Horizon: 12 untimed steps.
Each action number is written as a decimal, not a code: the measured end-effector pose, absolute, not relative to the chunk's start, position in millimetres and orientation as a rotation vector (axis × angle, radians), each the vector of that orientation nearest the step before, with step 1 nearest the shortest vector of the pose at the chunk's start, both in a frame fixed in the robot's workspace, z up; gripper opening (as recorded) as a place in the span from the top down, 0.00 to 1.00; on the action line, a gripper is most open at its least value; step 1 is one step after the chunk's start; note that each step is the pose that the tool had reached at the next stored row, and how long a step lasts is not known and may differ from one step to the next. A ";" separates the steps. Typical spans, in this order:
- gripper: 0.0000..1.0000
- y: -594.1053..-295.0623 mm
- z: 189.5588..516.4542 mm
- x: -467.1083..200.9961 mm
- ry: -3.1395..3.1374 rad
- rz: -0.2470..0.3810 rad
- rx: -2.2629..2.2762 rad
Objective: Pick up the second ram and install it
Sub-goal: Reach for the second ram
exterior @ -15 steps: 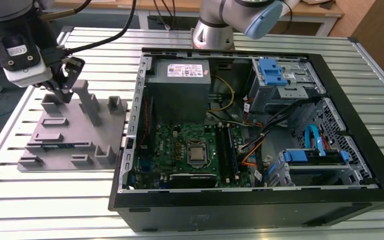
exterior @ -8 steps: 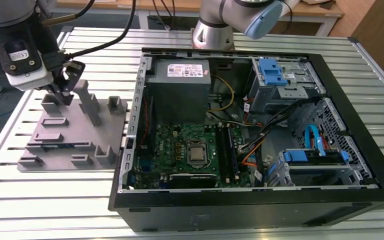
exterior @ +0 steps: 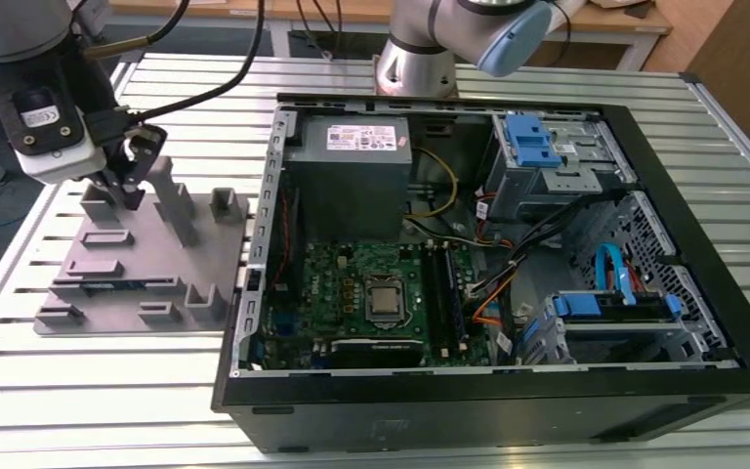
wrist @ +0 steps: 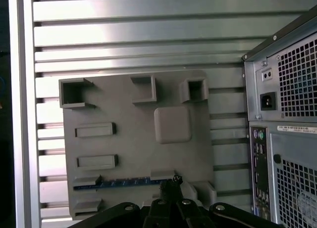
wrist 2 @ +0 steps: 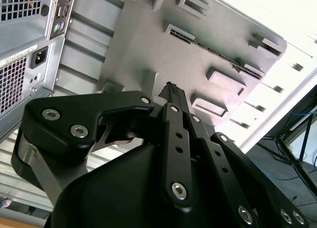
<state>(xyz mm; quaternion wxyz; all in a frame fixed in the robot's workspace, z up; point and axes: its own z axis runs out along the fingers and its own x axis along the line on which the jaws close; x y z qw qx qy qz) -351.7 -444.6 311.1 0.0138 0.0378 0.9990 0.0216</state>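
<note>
An end effector (exterior: 124,191) on a robot arm hung over a grey plastic tray (exterior: 153,249) on a slatted metal tabletop (exterior: 114,391), at the exterior view's left. Its fingers were pressed together with nothing between them. The memory stick (exterior: 112,285) lay on edge in a long slot of the tray, toward the end nearer the exterior camera, apart from the end effector and not held.

The first wrist view looked straight down on the tray and showed the memory stick (wrist: 119,182) as a thin dark blue strip along its slot, with the closed fingertips (wrist: 173,182) crossing the picture at one end of it (how high above it they hung could not be judged there). The other slots and pockets of the tray stood empty in that view. The second wrist view looked along the black linkages to the joined fingertips (wrist 2: 171,92), with the tray beyond.

Just beside the tray stood an open computer case (exterior: 687,391). Only the exterior view looked into it: a green circuit board (exterior: 349,274) with a square silver processor (exterior: 386,298), a grey power supply (exterior: 349,147), blue drive brackets (exterior: 531,142) and loose cables (exterior: 531,254). Both wrist views caught the case's perforated rear panel (wrist: 292,79).
</note>
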 end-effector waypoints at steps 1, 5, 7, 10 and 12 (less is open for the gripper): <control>0.89 -444.6 309.8 -351.8 3.111 0.067 0.118; 0.89 -444.6 304.1 -353.6 3.111 0.067 0.118; 0.89 -445.0 301.3 -355.1 3.111 0.067 0.118; 0.89 -445.9 297.7 -358.5 3.111 0.067 0.118; 0.89 -446.4 295.9 -361.3 3.111 0.066 0.118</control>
